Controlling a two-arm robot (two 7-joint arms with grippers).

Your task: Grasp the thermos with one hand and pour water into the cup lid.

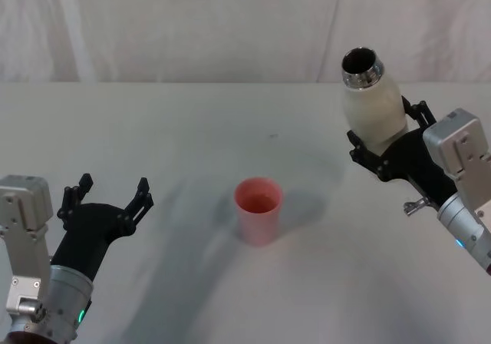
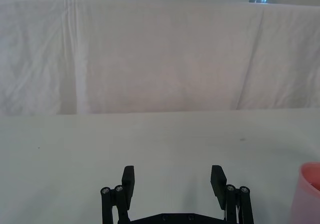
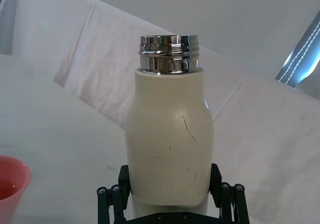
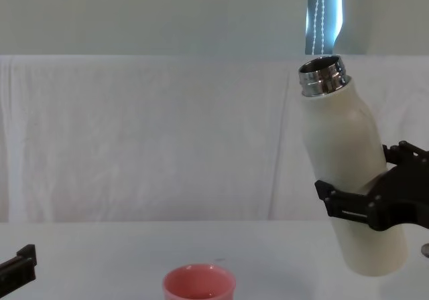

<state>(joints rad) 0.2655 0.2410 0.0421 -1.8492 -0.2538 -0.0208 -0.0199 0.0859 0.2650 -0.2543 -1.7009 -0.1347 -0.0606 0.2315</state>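
Right claw (image 1: 383,146) clenched around the lower body of the thermos (image 1: 372,102), held aloft at 2 o'clock from the cup lid (image 1: 258,209) on the worktop (image 1: 192,121), neck tilted toward it. Likely rigid, smooth, slippery, heavy if full: best gripped low on the body, as here. Left claw (image 1: 110,196) released, idle at 9 o'clock.

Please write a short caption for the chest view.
Right gripper holds the tilted thermos above the table, beside the cup lid.

Thermos (image 4: 348,179) tilted, aloft – cup lid (image 1: 258,210) upright

staged lab bench (white-draped table (image 1: 153,129), cloth backdrop (image 4: 134,132))
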